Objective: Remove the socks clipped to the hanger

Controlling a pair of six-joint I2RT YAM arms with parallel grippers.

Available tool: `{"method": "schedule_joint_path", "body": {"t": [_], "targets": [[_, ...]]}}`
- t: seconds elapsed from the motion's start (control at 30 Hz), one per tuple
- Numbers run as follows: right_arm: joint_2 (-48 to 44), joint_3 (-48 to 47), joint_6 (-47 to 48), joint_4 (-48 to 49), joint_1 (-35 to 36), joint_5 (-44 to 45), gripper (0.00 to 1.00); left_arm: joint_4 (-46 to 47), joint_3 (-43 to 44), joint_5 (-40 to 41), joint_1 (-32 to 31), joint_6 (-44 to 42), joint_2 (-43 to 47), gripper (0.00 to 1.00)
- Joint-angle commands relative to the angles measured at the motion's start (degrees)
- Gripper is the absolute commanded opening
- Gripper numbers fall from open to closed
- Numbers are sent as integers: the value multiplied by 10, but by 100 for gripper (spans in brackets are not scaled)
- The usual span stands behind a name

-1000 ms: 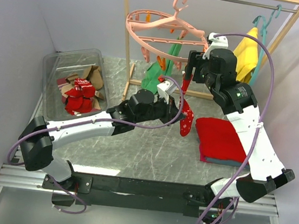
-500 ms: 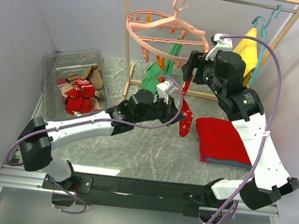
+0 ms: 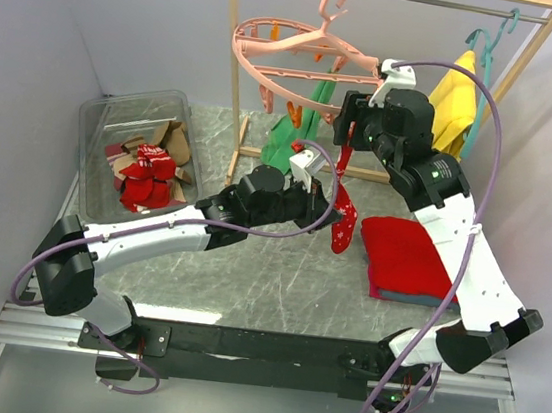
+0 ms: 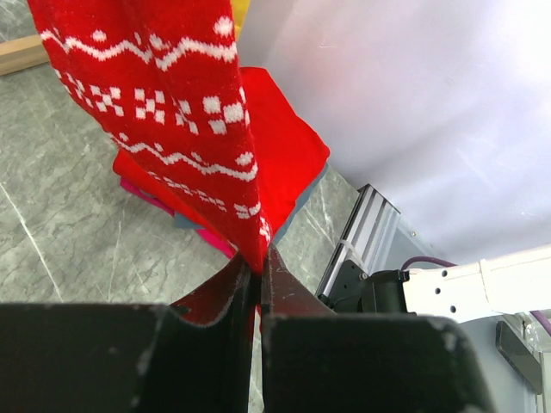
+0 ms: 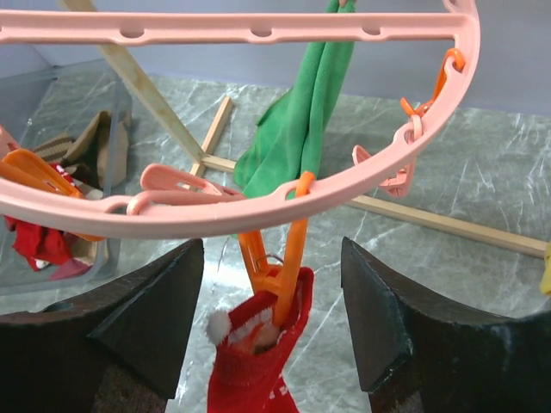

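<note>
The salmon-pink hanger ring (image 3: 273, 70) hangs by its hook from the rail. One red sock with white patterns (image 3: 343, 220) hangs from an orange peg (image 5: 280, 262) on the ring's near rim (image 5: 258, 211). My left gripper (image 3: 319, 204) is shut on the sock's lower end; in the left wrist view the red patterned cloth (image 4: 181, 112) runs down between the closed fingers (image 4: 297, 297). My right gripper (image 5: 271, 284) is open, its fingers on either side of the orange peg and the sock's cuff (image 5: 258, 344), not touching them.
A clear bin (image 3: 101, 115) at left holds several red and tan socks (image 3: 147, 176). A folded red cloth (image 3: 406, 258) lies on the table at right. A long green cloth (image 3: 290, 133) hangs behind the ring. A teal hanger with yellow cloth (image 3: 459, 93) is on the rail's right.
My right gripper shifted slightly around the peg, out and back. My left gripper kept its hold on the sock and stayed put.
</note>
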State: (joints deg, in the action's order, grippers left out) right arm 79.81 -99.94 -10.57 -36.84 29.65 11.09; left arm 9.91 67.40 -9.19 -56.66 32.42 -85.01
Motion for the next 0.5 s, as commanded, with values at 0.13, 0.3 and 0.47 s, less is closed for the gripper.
{"method": "schedule_joint_path", "body": {"t": [0.13,0.3,0.47], "targets": [[22,-3,10,41,3,16,69,7,8,-9,-5,7,26,9],[31,-8,11,49,3,18,66,5,11,-8,-6,6,25,9],[34,-11,13,52,2,24,59,5,11,-8,-6,5,21,9]]}}
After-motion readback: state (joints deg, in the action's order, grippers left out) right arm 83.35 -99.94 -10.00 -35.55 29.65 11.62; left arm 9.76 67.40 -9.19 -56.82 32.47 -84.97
